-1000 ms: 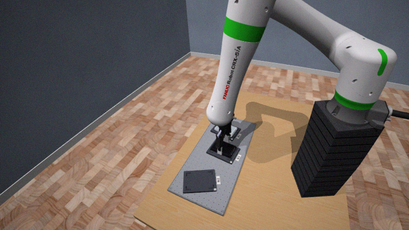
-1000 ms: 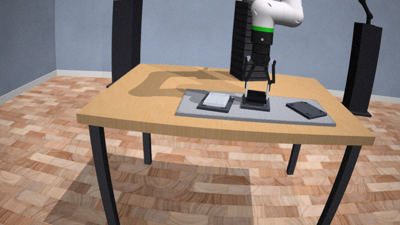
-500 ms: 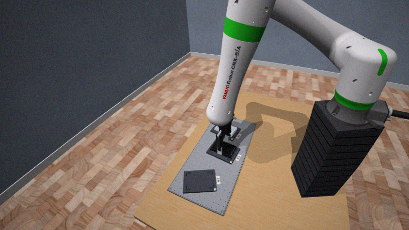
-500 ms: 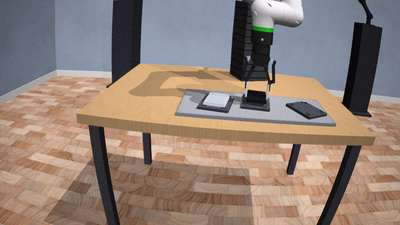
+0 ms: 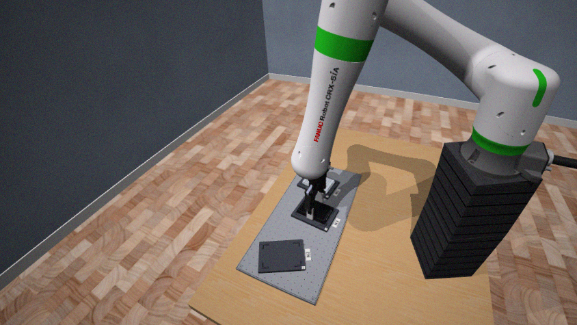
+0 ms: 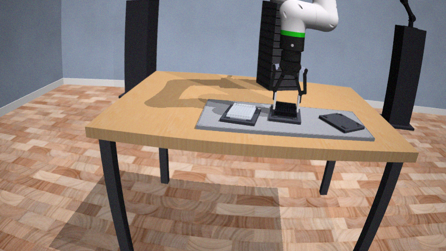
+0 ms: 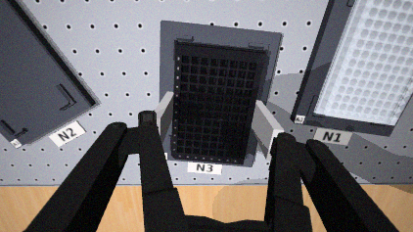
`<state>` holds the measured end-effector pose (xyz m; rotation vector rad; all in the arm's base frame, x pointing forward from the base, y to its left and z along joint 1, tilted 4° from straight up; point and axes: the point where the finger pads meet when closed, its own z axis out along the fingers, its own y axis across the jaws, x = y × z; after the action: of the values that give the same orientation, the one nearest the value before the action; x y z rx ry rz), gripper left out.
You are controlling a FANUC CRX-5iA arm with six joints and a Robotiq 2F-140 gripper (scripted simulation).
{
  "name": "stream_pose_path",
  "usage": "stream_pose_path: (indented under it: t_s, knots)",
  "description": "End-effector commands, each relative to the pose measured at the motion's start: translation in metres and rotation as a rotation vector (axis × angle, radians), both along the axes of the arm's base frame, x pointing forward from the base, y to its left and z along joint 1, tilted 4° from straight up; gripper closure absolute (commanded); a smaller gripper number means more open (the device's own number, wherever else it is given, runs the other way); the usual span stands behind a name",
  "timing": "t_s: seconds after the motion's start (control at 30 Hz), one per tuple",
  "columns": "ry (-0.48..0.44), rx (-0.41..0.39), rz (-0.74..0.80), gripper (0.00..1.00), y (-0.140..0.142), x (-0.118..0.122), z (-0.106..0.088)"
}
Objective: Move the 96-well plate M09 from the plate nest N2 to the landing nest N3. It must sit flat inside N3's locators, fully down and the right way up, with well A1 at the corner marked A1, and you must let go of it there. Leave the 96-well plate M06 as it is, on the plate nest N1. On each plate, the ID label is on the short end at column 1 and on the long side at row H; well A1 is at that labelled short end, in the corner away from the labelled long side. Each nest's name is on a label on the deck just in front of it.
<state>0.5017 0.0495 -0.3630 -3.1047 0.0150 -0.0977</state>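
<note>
The black 96-well plate M09 (image 7: 215,103) is over the landing nest N3, low above it or resting on it; I cannot tell which. My gripper (image 7: 212,108) is shut on the plate's two long sides with its light pads. In the top and exterior views the gripper (image 6: 286,101) stands straight down over the plate (image 6: 285,108) and nest N3 (image 5: 313,220). The plate nest N2 (image 7: 34,71) holds no plate; it also shows in the top view (image 5: 282,255) and the exterior view (image 6: 342,122). The white 96-well plate M06 (image 7: 369,54) (image 6: 240,113) sits on nest N1.
The nests stand on a grey perforated deck (image 6: 282,120) on a wooden table. The arm's black ribbed base (image 5: 472,215) stands beside the deck. Two black camera pillars (image 6: 140,40) (image 6: 403,74) stand behind the table.
</note>
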Motion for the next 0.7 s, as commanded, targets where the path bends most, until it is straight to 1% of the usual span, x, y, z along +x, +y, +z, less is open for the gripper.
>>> stream_pose_path:
  t_s: [0.0,0.67]
  knots:
    - [0.000,0.000,0.000,1.00,0.0000,0.0003,-0.0016]
    - [0.000,0.000,0.000,1.00,0.0002,0.0006,-0.0072]
